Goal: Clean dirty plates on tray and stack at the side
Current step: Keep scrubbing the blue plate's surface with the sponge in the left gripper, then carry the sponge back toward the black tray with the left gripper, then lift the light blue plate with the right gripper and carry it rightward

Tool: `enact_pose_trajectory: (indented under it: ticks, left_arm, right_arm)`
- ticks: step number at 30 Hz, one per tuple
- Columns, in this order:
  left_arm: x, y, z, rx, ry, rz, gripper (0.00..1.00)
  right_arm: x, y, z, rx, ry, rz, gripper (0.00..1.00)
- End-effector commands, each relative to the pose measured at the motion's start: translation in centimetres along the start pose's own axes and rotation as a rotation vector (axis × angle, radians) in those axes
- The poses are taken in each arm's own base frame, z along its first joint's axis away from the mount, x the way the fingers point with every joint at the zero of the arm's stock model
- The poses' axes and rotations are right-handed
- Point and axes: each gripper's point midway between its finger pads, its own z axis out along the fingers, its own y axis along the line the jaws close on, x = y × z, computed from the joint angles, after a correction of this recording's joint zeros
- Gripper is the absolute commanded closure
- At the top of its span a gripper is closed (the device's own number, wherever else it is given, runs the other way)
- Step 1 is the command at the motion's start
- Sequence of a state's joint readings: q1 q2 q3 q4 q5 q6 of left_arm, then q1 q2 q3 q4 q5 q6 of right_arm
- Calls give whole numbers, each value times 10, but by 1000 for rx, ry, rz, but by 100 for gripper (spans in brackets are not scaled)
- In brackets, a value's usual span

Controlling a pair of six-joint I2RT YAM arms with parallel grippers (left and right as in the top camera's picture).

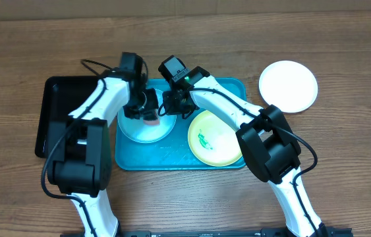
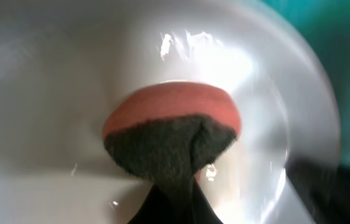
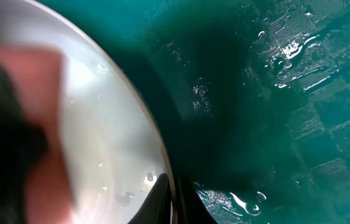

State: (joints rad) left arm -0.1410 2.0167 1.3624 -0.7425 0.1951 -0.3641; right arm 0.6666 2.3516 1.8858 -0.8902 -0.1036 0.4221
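– Table (image 1: 343, 151) from the left edge: what sits there?
– Just the black tray (image 1: 53, 118), which has no part in the job. Next to it the turquoise tray (image 1: 172, 161) carries two plates: the cyan plate (image 1: 136, 131) on its left half and the yellow-green plate (image 1: 221, 141) on its right
– And the left hand (image 1: 145, 105)?
– Down over the cyan plate, clenched on the sponge (image 2: 171, 134). The left wrist view shows the dark scrub face pinched from below and the pink body lying against the plate's glossy surface, as far as I can tell. I judge it mid-scrub
– The right hand (image 1: 175, 105)?
– Just beside the left, at the cyan plate's right rim. In the right wrist view that rim runs straight into its fingertips, so I read it as pinched on the rim, steadying the plate
– What could go wrong?
– The tray floor is wet, with droplets all over, and the rim grip is thin. A hard sponge stroke could slide the plate out of the pinch or tip it. The hands are also very near each other, so a wide stroke rightward could knock them together
– Further right?
– The yellow-green plate has a bright green smear (image 1: 203, 139), not yet cleaned. The white plate (image 1: 288, 86) lies on the table beyond the tray's far right corner, which I take as the start of the stack
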Motion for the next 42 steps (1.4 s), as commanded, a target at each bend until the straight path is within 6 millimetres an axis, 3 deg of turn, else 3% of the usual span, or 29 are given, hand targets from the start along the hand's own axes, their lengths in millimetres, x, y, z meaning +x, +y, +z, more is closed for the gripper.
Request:
enact_pose_trajectory:
  ticks: [1, 6, 10, 13, 16, 23, 29, 35, 42]
  left_arm:
    - [25, 12, 7, -129, 91, 66, 96]
    - [30, 72, -12, -457, 93, 64, 96]
    - [26, 109, -48, -663, 49, -90, 96]
    - [19, 119, -76, -683, -2, -216, 96]
    - [6, 117, -99, -562, -68, -297, 96]
    - [-26, 77, -124, -9, -121, -191, 96]
    - [-23, 111, -127, 21, -109, -274, 96]
    - [-25, 136, -132, 13, -128, -331, 96]
    - [-25, 150, -135, 10, -137, -366, 96]
  right_arm:
    - [15, -25, 19, 91, 44, 10, 96]
    - [15, -26, 19, 93, 47, 10, 96]
    - [15, -25, 19, 91, 46, 11, 96]
    - [12, -23, 16, 87, 39, 10, 96]
    - [6, -18, 3, 78, 21, 7, 96]
    - [-26, -4, -67, 146, -164, -61, 96]
    - [-45, 3, -150, 406, -434, -228, 96]
    - [-44, 14, -217, 787, -633, -423, 96]
    - [-34, 40, -251, 1049, -686, -625, 96]
